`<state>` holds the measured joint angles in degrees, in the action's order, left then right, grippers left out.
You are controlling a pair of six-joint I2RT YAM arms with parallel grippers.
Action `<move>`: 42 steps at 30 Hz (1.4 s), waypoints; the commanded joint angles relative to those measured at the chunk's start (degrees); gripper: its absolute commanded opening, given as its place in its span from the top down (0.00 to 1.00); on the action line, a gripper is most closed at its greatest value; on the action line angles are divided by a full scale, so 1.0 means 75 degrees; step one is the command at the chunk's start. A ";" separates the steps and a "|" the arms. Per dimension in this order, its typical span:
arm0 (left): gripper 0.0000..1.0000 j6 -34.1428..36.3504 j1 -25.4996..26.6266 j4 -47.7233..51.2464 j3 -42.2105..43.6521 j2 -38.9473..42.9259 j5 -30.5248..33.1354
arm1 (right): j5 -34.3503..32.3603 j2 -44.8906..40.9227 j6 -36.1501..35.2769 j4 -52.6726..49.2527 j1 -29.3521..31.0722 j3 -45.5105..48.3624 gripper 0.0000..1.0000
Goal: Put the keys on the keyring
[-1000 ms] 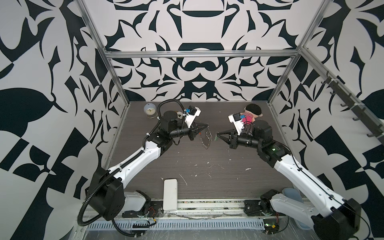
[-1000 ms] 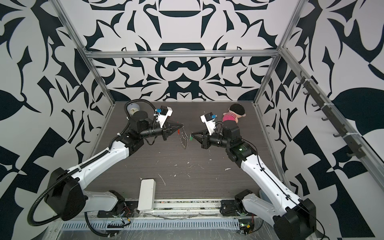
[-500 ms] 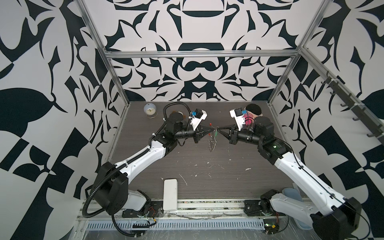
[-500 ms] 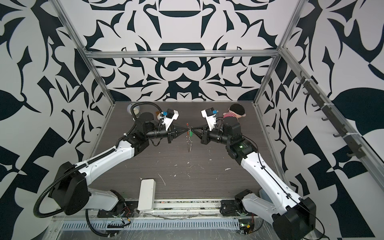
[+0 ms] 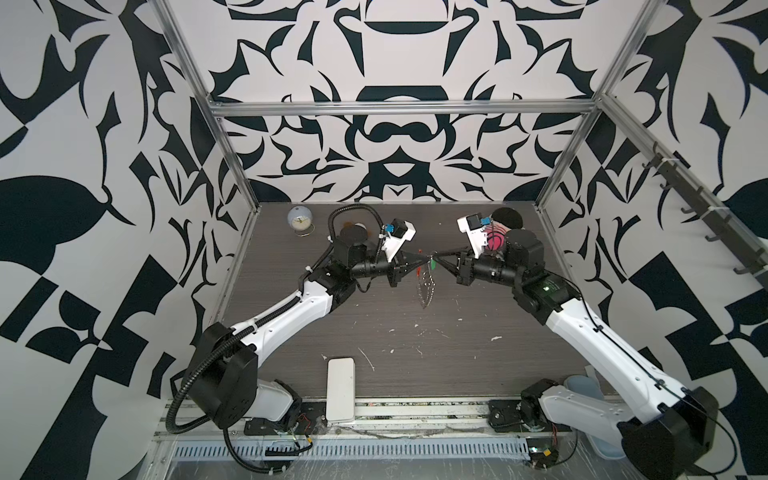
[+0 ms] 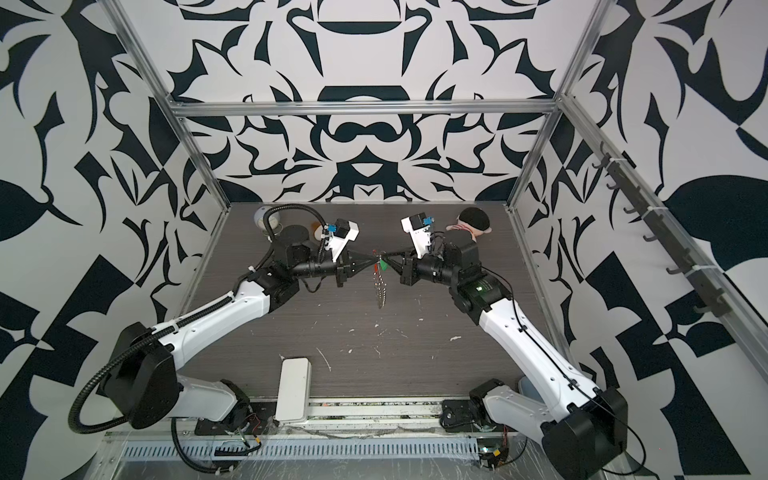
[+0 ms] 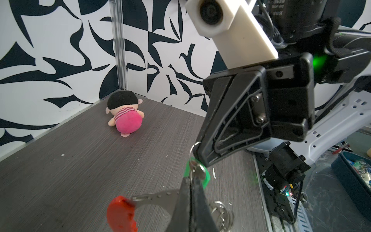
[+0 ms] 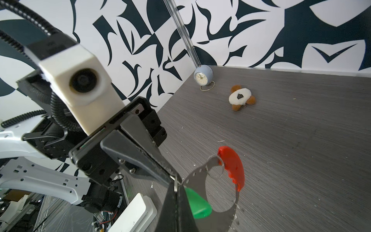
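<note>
Both grippers meet tip to tip above the middle of the table. My left gripper [image 7: 191, 180] [image 5: 427, 261] is shut on the keyring. The keyring's red-orange part [image 7: 120, 213] [image 8: 232, 166] sticks out sideways. The keyring's chain of silver rings [image 5: 424, 286] [image 6: 380, 291] hangs below the tips. My right gripper [image 8: 176, 186] [image 6: 389, 258] is shut on the green-headed key [image 8: 197, 204] [image 7: 197, 174] [image 5: 433, 264]. A small silver ring [image 8: 175, 182] shows edge-on where the two tips touch.
A pink plush doll [image 7: 126, 118] [image 6: 471, 220] lies at the back right. A round clock [image 5: 300, 218] [image 8: 202, 75] and a white-and-brown plush toy [image 8: 242, 98] are at the back left. A white box [image 5: 340, 388] sits at the front edge.
A second ago the two grippers were apart, with the keyring hanging by the left one. They closed in until their tips met, and have held there for the last half second.
</note>
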<state>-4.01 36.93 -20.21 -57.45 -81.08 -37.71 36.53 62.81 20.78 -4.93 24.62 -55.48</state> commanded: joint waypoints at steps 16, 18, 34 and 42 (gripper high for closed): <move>1.00 0.0190 0.0010 0.0227 -0.0374 -0.0012 0.0178 | -0.0075 0.0059 -0.0508 -0.0480 0.0171 -0.0544 1.00; 1.00 0.0167 0.0010 0.0230 -0.0375 -0.0029 0.0128 | -0.0110 0.0119 -0.0520 -0.0478 0.0207 -0.0603 1.00; 1.00 0.0258 0.0010 0.0288 -0.0343 0.0050 0.0082 | -0.0437 0.0543 -0.0465 -0.0316 0.0233 -0.0817 1.00; 1.00 0.0339 0.0010 0.0245 -0.0330 0.0007 0.0001 | -0.0824 0.0630 -0.0354 -0.0376 0.0226 -0.0803 1.00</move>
<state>-2.42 36.75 -17.50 -57.87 -81.12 -35.38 33.10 67.33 17.91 -9.56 26.17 -59.20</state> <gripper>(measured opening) 0.045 0.049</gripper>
